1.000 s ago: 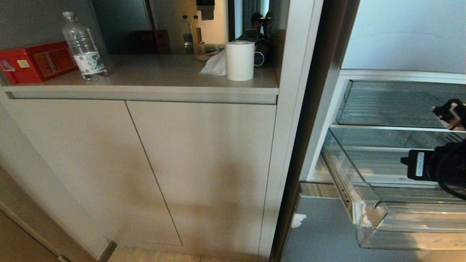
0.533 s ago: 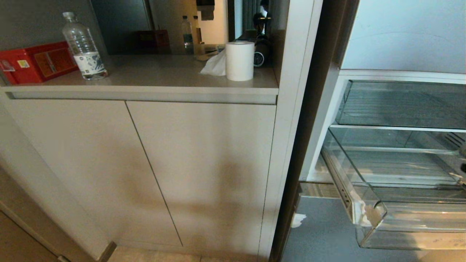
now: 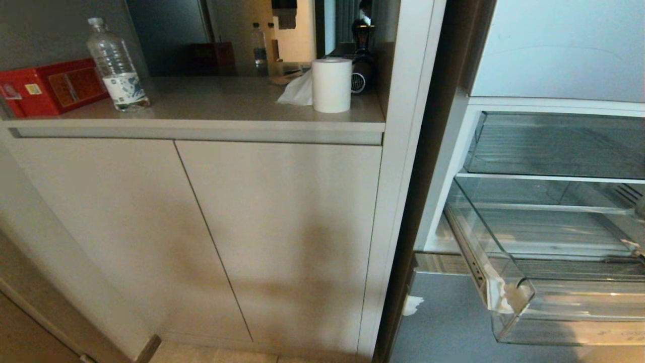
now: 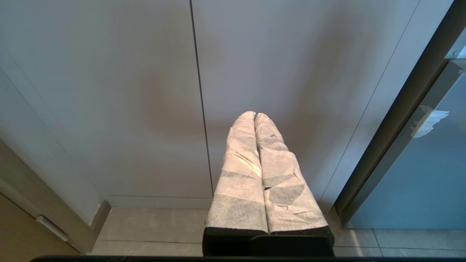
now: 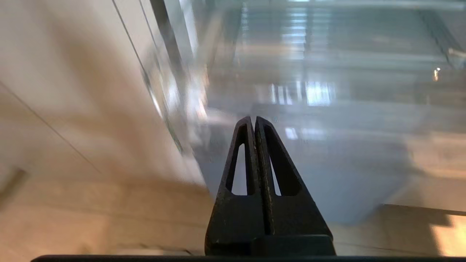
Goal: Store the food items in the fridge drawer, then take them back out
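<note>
The fridge drawer (image 3: 569, 312) is a clear plastic box pulled out of the open fridge at the right of the head view, and nothing shows inside it. The food items are out of view. My right gripper (image 5: 253, 118) appears only in the right wrist view: black fingers pressed together, empty, pointing at the blurred clear drawer (image 5: 309, 109). My left gripper (image 4: 255, 114), its fingers wrapped in white padding, is shut and empty. It hangs in front of the beige cabinet doors (image 4: 145, 91) above the floor. Neither arm shows in the head view.
A counter (image 3: 216, 103) on the left carries a water bottle (image 3: 117, 65), a red box (image 3: 48, 85) and a paper roll (image 3: 331, 84). A glass shelf (image 3: 554, 146) sits above the drawer. The grey lower fridge front (image 3: 443, 322) stands below it.
My right arm was at the head view's right edge in front of the fridge shelves one second ago. It has since pulled back out of that view. Nothing else moved.
</note>
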You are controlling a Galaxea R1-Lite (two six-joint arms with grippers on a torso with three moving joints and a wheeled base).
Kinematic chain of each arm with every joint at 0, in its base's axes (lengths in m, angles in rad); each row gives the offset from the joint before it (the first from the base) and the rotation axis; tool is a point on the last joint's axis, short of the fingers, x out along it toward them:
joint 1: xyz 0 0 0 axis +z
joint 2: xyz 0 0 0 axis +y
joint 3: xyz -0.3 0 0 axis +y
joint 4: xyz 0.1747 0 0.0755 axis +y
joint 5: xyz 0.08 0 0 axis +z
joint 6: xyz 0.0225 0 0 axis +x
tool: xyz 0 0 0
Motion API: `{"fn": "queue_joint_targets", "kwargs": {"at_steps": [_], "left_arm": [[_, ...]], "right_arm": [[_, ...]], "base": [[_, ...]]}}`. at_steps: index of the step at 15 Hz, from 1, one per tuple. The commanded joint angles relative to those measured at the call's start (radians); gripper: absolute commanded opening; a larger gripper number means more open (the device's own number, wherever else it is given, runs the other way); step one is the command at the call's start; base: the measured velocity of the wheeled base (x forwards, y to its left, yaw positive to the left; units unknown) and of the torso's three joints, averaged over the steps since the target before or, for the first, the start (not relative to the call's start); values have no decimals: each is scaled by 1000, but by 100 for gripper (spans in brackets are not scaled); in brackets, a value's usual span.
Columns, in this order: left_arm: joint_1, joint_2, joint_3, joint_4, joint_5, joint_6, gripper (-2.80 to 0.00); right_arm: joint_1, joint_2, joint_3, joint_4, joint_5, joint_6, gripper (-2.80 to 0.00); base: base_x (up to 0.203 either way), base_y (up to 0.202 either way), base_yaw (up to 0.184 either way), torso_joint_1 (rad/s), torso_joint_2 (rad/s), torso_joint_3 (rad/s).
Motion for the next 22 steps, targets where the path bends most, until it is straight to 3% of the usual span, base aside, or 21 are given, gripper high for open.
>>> {"fn": "queue_joint_targets", "kwargs": {"at_steps": [1,3,8,17,22], "left_arm": [[0,2,2,0,0,0,-280],[0,2,2,0,0,0,-280],[0,2,2,-2,0,0,-280],[0,2,2,0,0,0,-280],[0,2,2,0,0,0,-280]], "right_arm": [[-38,-136,148,-28,8,-75,-280],[-85,-176,251,-104,53,-123,-280],[-138,-420,253,4,97,-140,-280],[-141,-413,255,19,103,-137,-280],[-141,-413,255,19,96,-131,-280]], "base": [[0,0,0,0,0,0],[0,0,0,0,0,0],[0,0,0,0,0,0],[-1,0,-6,0,0,1],[0,8,-160,3,1,1]]}}
